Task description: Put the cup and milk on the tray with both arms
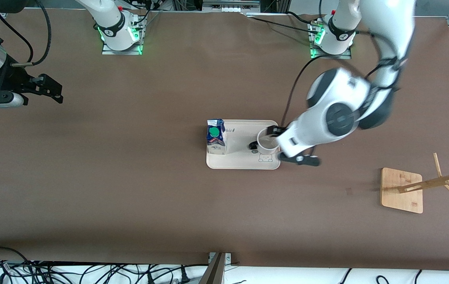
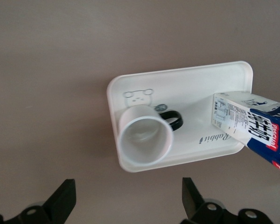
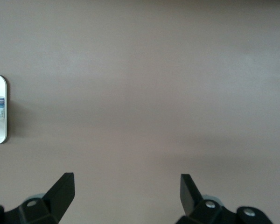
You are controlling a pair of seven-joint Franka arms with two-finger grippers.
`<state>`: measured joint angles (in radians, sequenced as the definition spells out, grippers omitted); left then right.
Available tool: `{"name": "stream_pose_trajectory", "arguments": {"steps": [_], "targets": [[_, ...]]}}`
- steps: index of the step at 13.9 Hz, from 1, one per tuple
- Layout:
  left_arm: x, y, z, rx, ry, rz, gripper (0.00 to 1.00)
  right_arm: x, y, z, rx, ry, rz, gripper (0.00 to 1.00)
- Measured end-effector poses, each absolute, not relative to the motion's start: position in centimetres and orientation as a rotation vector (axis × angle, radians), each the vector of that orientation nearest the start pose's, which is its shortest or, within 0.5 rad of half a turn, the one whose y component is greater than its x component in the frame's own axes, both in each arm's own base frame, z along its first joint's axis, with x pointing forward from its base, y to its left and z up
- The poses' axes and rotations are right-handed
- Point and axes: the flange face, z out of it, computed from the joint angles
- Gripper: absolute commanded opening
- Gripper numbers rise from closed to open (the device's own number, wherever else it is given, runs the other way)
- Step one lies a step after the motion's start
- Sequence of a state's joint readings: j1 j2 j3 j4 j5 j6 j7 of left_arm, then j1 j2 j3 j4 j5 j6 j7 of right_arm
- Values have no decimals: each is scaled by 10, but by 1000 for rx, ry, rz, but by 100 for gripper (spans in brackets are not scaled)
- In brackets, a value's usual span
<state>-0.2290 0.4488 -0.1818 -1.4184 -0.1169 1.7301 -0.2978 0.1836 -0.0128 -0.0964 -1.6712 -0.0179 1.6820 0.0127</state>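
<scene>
The milk [image 1: 216,136] and cup [image 1: 267,141] both stand on the tray [image 1: 242,161], the milk toward the right arm's end. The right gripper [image 1: 53,90] waits wide open, empty, over bare table. The left gripper [image 1: 293,148] hangs beside the cup, spread open, touching nothing.

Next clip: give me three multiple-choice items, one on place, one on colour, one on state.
1. The cup stands:
A. on the tray
B. on the wooden rack base
C. on the bare table

2. The cap of the milk is:
A. red
B. green
C. white

3. The left tool is:
A. shut on the cup
B. shut on the milk
C. open, holding nothing

Answers: 1 A, the cup sits upright at the tray's end toward the left arm. 2 B, a round green cap shows from above. 3 C, its fingers are spread with nothing between them.
</scene>
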Motion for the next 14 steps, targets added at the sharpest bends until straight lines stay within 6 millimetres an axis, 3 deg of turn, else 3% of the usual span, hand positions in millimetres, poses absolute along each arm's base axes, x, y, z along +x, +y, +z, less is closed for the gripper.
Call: {"name": "stream_pose_trajectory", "arguments": {"steps": [3,5,8,9,11,14], "targets": [[624,-190,520,-3260,-47,114,100,558,48,594,-3154,-125,-53,100],[628,-123,554,-3257,-159,13,100,563,50,590,-3154,-128,-64,100],[632,-22,568,-3240,-260,-38,100,570,52,589,-3150,-129,-75,100],[631,0,565,-3232,-279,-10,100,570,53,590,-3147,-129,-76,100],[624,10,560,-3226,-284,83,100,571,55,588,-3147,-133,-71,100],[622,-8,558,-3217,-210,118,100,572,57,585,-3148,-139,-64,100]]}}
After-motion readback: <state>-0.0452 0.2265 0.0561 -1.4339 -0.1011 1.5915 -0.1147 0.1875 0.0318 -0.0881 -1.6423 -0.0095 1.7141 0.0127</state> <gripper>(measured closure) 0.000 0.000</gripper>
